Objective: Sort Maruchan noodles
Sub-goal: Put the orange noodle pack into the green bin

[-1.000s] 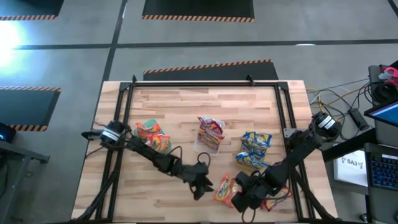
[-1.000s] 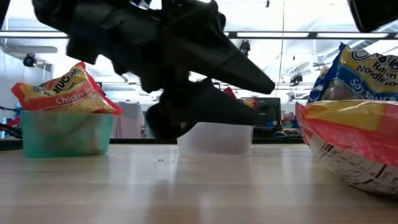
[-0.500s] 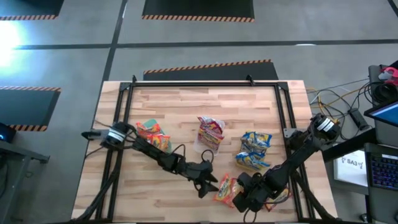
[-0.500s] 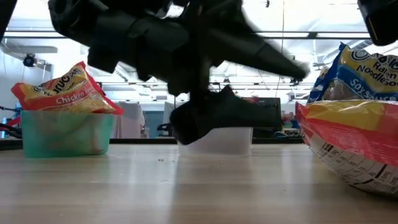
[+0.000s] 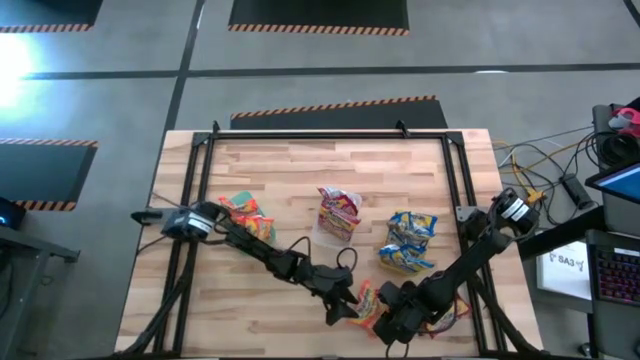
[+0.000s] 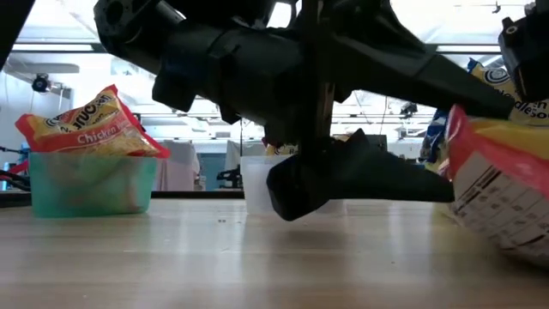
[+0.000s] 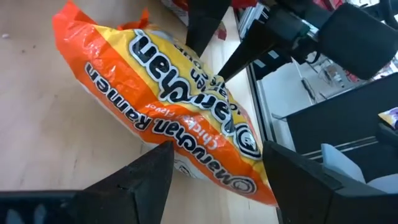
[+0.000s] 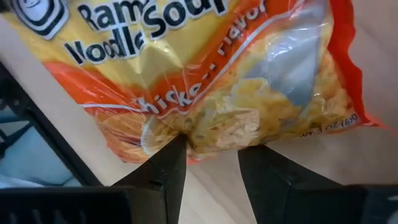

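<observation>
In the high view, a wooden table (image 5: 300, 190) fills the middle of the frame, and both dark arms are stretched toward its lower centre. The left gripper (image 5: 345, 305) is seen just left of an orange packet (image 5: 362, 302) at lower centre, while the right gripper (image 5: 392, 318) lies just right of it. Three bins stand in a row across mid-frame: a green bin (image 5: 243, 216) heaped with orange packets at left, a clear bin (image 5: 335, 228) with red-pink packets at centre, and a third bin (image 5: 407, 243) with blue-yellow packets at right.

In the low view, the frame's upper centre is taken up by dark arm links. The green bin (image 6: 90, 182) is shown at left with a chicken-flavour packet (image 6: 86, 127) on top; part of the clear bin (image 6: 256, 182) is glimpsed behind the arm, and the orange packet (image 6: 502, 184) is raised at the right edge (the blue-yellow stack is partly hidden behind it).

In the left wrist view, the orange packet (image 7: 168, 106) is held tilted up off the wood by the right gripper across the frame's centre, and the left fingers (image 7: 149, 180) are spread apart at the bottom, not yet closed, with the packet's edge between them.

In the right wrist view, the orange packet (image 8: 205, 81) fills the frame, and its lower edge is pinched between the right fingers (image 8: 165, 171) at bottom centre.
</observation>
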Available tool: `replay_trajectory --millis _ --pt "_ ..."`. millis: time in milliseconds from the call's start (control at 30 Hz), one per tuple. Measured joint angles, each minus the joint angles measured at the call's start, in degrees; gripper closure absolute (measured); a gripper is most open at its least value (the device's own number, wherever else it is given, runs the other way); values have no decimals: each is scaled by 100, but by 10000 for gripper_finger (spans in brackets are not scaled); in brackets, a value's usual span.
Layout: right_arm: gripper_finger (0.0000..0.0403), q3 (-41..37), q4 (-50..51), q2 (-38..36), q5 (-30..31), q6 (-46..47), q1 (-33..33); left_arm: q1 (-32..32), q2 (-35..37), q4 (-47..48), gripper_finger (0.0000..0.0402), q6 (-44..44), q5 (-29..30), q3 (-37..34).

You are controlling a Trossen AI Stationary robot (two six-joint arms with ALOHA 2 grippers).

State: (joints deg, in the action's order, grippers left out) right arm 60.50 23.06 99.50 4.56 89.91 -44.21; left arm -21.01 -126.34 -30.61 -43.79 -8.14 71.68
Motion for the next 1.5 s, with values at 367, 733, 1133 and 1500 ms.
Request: replay_trajectory --millis 367,733,1133,1500 --pt "271 8 -30 15 272 -622 235 86 4 40 172 -194 -7 -17" --pt "271 8 -273 17 318 -1307 496 98 4 118 173 -175 -4 -20" --pt "271 12 -331 4 64 -1502 516 157 4 434 283 -167 -33 -20" --pt "271 17 -239 -468 -611 -1729 509 195 65 528 397 -44 -460 -54"
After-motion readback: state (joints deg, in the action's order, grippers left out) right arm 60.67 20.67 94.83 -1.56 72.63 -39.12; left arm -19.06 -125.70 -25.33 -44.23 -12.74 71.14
